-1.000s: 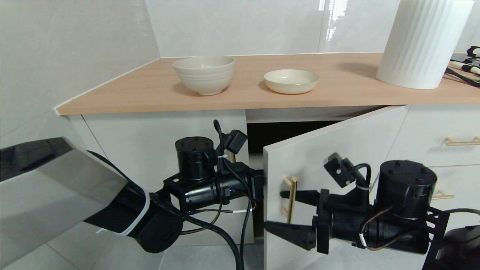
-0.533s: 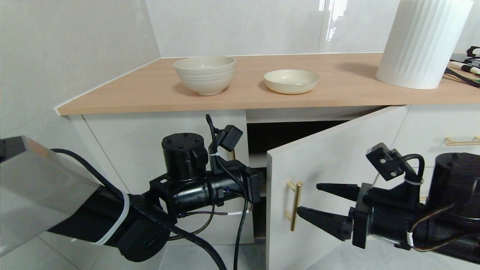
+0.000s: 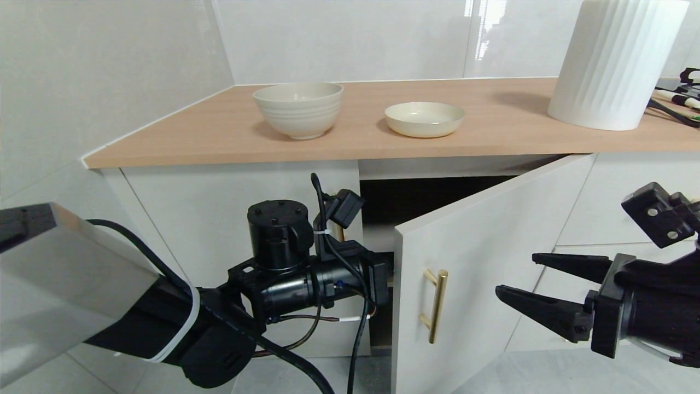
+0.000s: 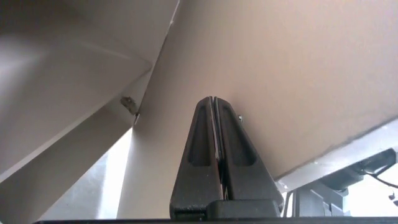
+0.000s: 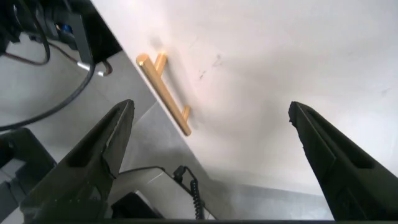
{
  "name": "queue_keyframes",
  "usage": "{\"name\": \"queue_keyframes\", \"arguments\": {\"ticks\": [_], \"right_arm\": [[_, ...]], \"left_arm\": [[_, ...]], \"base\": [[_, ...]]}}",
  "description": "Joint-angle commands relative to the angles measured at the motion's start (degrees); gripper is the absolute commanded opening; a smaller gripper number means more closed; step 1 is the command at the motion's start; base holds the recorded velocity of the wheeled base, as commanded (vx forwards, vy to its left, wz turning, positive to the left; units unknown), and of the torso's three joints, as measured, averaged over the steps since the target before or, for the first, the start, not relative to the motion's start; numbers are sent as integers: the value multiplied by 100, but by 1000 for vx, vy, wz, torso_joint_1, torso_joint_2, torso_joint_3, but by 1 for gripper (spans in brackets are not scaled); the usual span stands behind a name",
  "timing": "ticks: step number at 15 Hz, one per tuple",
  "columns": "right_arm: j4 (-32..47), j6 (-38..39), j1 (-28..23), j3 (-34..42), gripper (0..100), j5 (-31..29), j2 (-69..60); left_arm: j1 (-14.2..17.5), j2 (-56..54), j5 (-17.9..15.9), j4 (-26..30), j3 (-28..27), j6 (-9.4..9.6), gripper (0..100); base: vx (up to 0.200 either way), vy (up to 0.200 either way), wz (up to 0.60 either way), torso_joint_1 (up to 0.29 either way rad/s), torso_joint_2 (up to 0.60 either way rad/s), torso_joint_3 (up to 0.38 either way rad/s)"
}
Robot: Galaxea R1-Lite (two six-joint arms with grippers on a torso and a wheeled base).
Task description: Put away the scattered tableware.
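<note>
A deep cream bowl (image 3: pixel 298 108) and a shallow cream dish (image 3: pixel 425 118) stand on the wooden countertop (image 3: pixel 219 137). Below them a white cabinet door (image 3: pixel 481 246) with a gold handle (image 3: pixel 436 305) hangs partly open over a dark interior. My left gripper (image 4: pixel 213 106) is shut with nothing in it, its tips pressed against the inner face of the door (image 4: pixel 280 74); in the head view they are hidden behind the door's edge. My right gripper (image 3: pixel 516 273) is open, in front of the door and right of the handle (image 5: pixel 165 93), touching nothing.
A tall white ribbed container (image 3: pixel 618 60) stands at the counter's right, with several utensils (image 3: pixel 678 101) beyond it. A tiled wall closes the left side. White drawer fronts (image 3: pixel 629 191) lie right of the door. Grey floor below.
My right gripper has drawn back to the right, off the gold handle it straddled. The door's free edge has swung a little wider. The left arm shifted slightly behind it.
</note>
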Motion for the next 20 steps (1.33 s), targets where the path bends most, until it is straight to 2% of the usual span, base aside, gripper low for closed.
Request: {"name": "queue_keyframes", "arguments": {"ticks": [1,7,11,13,20], "right_arm": [[-1,-5,0,86,100,-1,-150],[-1,4,0,148,100,26,-237],[-1,4,0,165,100,35,-519],[-1,4,0,165,100,43,-571],[-19,22,0,16,100,52,-923]], "left_arm": [[-57,14,4,5,-19,-3,0],[-356,383,4,14,-379,-12,0],[-532,506,4,796,-1056,-12,0],[-541,541,4,998,-1294,-12,0],[-725,471,13,1490,-1522,-12,0]], "base": [[0,0,0,0,0,0],[-133,0,0,5,3,0],[0,0,0,0,0,0],[0,0,0,0,0,0],[-29,0,0,0,0,0]]}}
